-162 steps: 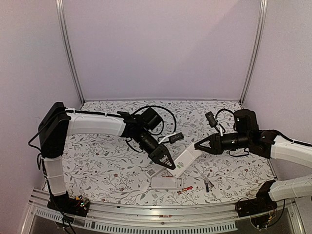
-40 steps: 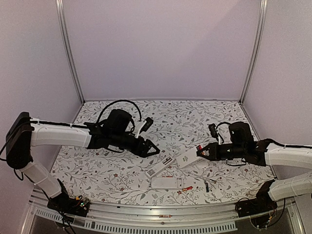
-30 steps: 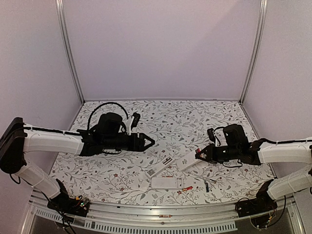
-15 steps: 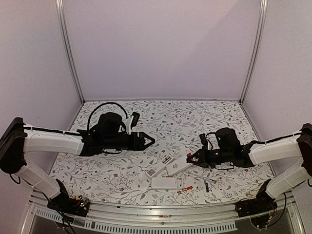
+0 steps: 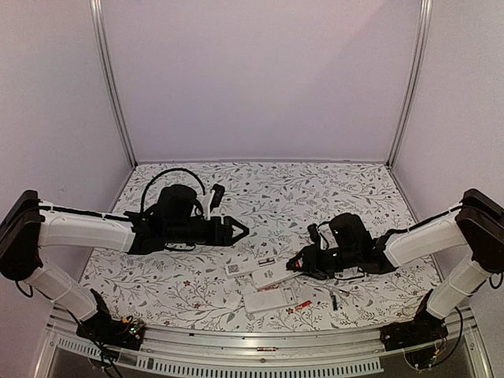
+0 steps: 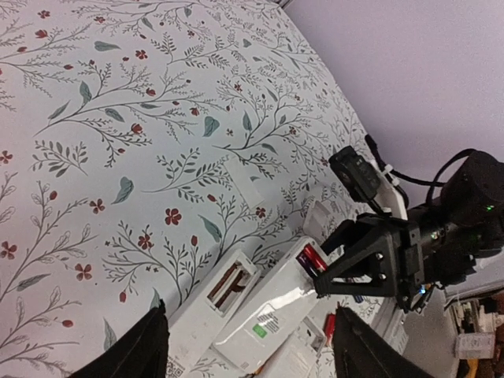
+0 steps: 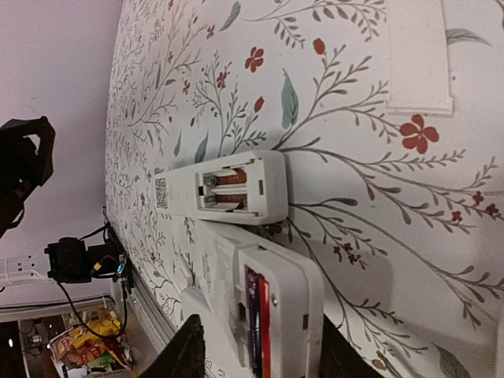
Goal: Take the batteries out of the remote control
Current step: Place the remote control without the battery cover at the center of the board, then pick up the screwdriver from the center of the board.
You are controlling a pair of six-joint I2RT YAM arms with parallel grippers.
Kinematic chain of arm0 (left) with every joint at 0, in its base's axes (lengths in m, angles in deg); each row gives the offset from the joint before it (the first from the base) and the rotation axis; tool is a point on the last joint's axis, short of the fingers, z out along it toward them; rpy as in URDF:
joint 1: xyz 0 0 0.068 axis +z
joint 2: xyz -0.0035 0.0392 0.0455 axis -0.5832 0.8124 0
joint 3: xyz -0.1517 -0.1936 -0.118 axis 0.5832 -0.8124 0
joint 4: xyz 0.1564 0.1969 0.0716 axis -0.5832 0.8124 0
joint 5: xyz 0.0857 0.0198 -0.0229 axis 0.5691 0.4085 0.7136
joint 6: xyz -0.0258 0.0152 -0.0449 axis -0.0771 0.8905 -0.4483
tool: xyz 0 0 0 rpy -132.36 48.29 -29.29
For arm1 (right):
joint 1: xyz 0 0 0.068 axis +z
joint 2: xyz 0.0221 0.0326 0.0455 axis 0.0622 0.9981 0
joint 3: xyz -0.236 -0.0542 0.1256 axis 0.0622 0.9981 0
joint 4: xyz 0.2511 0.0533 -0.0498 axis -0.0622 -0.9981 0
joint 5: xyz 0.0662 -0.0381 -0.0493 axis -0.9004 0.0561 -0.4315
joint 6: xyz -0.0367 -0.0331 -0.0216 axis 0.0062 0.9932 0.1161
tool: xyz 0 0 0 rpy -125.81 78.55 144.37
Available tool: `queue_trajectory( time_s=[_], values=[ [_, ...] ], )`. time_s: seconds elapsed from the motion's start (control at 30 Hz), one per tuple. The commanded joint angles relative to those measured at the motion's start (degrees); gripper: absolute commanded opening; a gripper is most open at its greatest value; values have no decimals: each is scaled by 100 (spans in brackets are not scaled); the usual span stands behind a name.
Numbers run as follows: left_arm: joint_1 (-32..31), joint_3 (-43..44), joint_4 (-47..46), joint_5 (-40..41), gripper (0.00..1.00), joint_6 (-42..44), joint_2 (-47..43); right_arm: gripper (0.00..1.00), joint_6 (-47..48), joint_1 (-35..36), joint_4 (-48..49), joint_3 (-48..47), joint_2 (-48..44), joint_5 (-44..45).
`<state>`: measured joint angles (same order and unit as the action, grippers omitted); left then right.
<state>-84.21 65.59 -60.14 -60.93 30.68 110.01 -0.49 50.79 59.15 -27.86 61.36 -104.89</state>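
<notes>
Floral tablecloth (image 5: 157, 268) all around, and your right gripper (image 6: 320, 268) sits at the three o'clock end of the open remote (image 6: 268, 311). Its jaws straddle it, but pinching or let go, you can't tell. It looks laid flat so the red battery (image 6: 311, 258) faces up, right at those fingertips. Your left gripper (image 5: 239, 229), spread and empty, hovers at ten o'clock.

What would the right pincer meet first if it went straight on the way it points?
Likely the near white remote, its open bay holding batteries, lying within the right pincer; depth unclear.
</notes>
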Motion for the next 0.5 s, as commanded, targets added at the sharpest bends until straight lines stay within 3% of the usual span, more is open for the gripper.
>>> queue_trajectory(
  time_s=[0.0,0.1,0.17,0.47],
  values=[
    [-5,-127,-74,106,71,-40,-166,55,469,24,-837,-163,-477,646],
    [-4,-150,-78,146,71,-36,-214,73,920,18,-1678,-302,-1004,1182],
    [-4,-160,-86,186,71,-50,-217,79,1235,12,-2266,-353,-1393,1485],
    [-46,-273,-194,323,71,-141,-357,79,1454,-125,-3982,130,-2558,2046]
  ],
)
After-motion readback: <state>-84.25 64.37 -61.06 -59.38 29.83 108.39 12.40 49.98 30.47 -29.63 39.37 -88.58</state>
